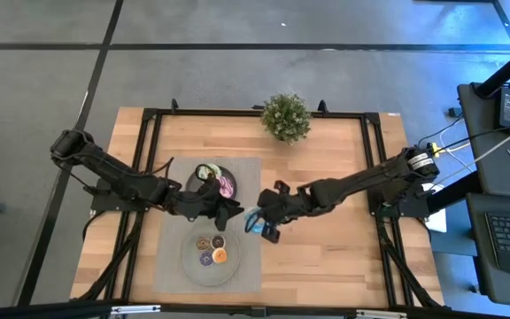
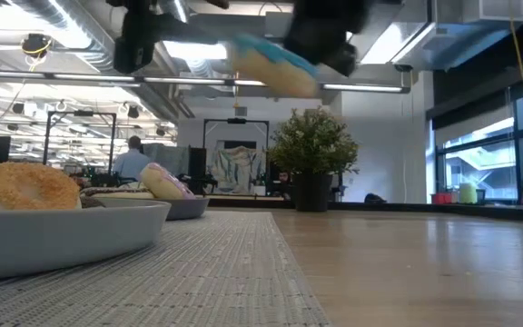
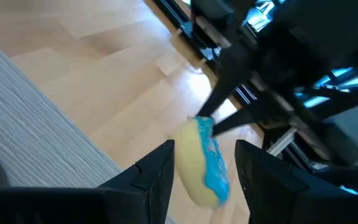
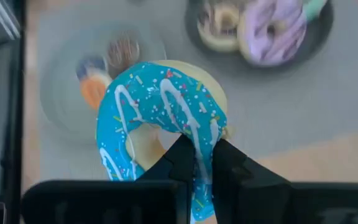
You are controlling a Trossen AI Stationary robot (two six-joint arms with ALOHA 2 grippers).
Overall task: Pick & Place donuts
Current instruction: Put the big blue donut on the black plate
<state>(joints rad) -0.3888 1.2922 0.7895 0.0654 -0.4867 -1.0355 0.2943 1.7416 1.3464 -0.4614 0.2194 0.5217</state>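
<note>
The blue-iced ring donut with white drizzle [image 4: 166, 124] is pinched by its rim in the closed right gripper [image 4: 197, 165] and held in the air above the grey woven mat [image 1: 242, 190], near its right edge. The left gripper [image 3: 204, 165] is seen with fingers parted, nothing between them, just beside the donut. On the light grey plate [image 1: 191, 261], there are four mini donuts; the dark plate [image 1: 228, 171] is partly hidden by the left arm.

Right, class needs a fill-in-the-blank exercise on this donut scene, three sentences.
1. The right gripper is shut on the ____ donut.
2. That donut is held ____ the table, not resting on it.
3. The left gripper has its fingers ____.

Missing words: blue; above; open
</note>
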